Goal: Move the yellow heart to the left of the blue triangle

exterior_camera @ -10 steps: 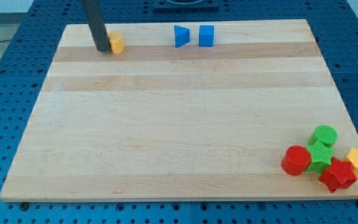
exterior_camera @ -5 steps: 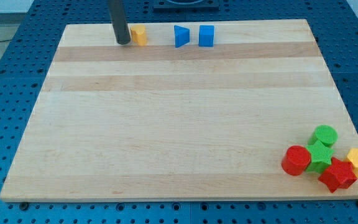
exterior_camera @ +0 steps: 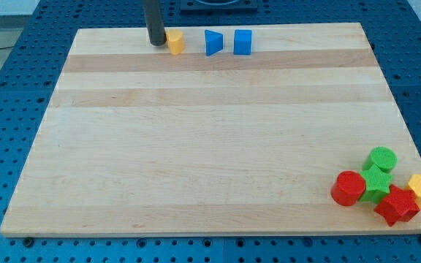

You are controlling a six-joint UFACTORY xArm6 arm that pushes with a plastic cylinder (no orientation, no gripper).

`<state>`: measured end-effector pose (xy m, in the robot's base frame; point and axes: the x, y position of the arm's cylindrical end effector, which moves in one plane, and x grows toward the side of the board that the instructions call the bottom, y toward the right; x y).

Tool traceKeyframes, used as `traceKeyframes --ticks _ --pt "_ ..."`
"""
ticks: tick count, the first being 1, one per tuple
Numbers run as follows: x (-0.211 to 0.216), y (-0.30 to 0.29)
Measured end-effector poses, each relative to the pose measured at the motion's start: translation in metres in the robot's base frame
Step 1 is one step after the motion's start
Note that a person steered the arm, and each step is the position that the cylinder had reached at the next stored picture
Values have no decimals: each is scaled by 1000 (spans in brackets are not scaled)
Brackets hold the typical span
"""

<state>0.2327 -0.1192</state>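
my tip [exterior_camera: 156,43]: no pincer on this rig, so no open/closed state to give | yellow heart [exterior_camera: 175,42]: touching tip's right side (pushed from the view's left, hence contact there) | blue triangle [exterior_camera: 213,42]: further right, near but apart, so heart looks nearly placed

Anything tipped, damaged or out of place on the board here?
Nothing stands out. My tip touches the yellow heart, left of the blue triangle. Other blocks sit upright, most clustered at bottom right.
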Motion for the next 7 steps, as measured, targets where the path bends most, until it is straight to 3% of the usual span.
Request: traceKeyframes --ticks 7 --pt "-1 9"
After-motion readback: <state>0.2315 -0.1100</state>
